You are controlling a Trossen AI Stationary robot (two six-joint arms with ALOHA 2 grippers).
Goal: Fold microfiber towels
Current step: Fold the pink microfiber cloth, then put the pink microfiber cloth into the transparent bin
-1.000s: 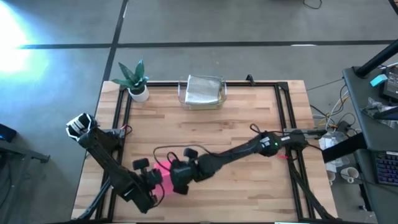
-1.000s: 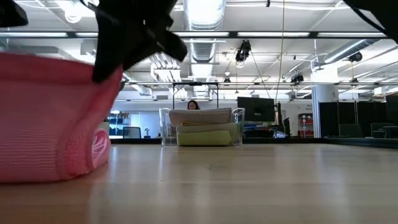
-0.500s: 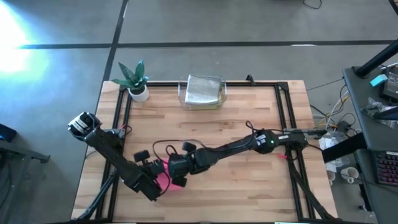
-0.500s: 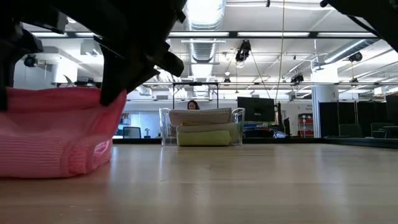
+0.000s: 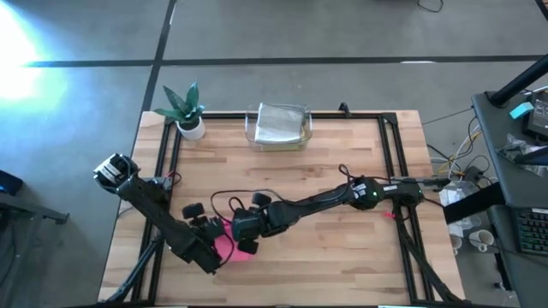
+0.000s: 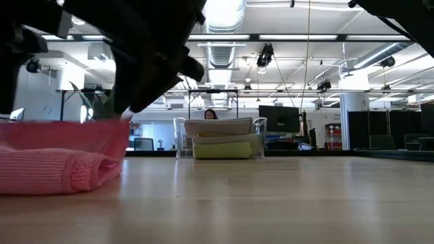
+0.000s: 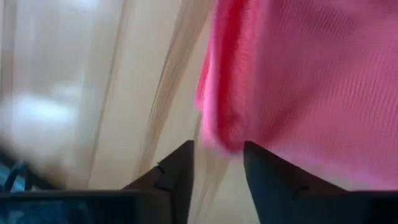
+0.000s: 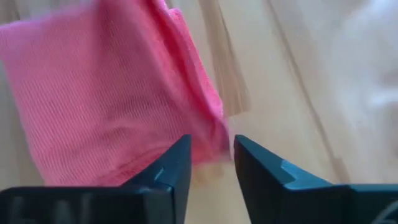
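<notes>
Both grippers — left [image 7: 214,163], right [image 8: 211,163] — stood parted over the pink towel [image 5: 225,246], lower left; best lifted straight, sparing the fold

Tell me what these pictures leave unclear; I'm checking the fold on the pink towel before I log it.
- Pink towel, high view: mostly hidden under both arms, so its fold shape is unclear.
- Pink towel, low view: cut off by the picture's left edge.
- Pink towel, both wrist views: blurred.
- Left hand and right hand: fingers apart around the towel's edge, contact unclear.
- Towels in the clear tray: at least two, beige over yellow-green; exact number unclear.
</notes>
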